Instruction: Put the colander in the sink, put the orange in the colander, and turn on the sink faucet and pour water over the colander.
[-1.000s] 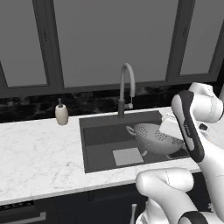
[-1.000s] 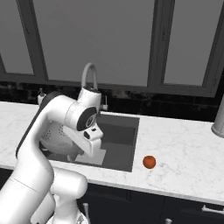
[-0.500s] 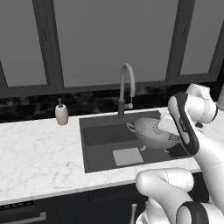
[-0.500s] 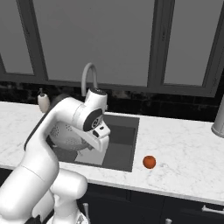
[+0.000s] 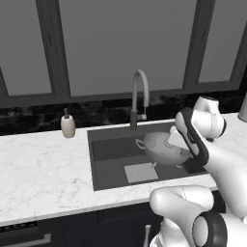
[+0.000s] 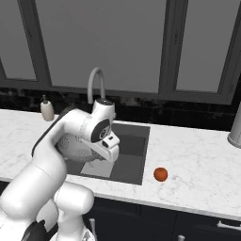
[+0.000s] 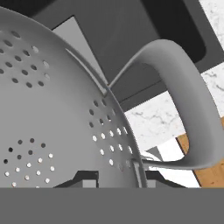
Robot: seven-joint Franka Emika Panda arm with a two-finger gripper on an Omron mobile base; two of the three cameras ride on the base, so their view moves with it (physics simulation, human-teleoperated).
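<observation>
Dark window panes back a white marbled counter (image 5: pixel 43 178) into which the large rectangular dark grey sink (image 5: pixel 108 157) is set, a tall grey gooseneck faucet (image 5: pixel 138 99) at its rear edge and a small beige soap dispenser (image 5: pixel 67 126) off to one side. The round grey perforated metal colander (image 5: pixel 164 147) hangs tilted over the basin, above the pale square drain plate (image 5: pixel 141 172), carried by the white arm's two-finger gripper (image 7: pixel 118 180). In the hand view the jaws sit narrowly spaced either side of the colander's thin rim beside one loop handle (image 7: pixel 183 109), apparently pinching it. The small bright orange fruit (image 6: pixel 160 174) rests on the counter to the right of the sink, well apart from the colander. With only an edge grip on a tilted bowl, it may swing or slip, or land on its side instead of its feet if released too high.
</observation>
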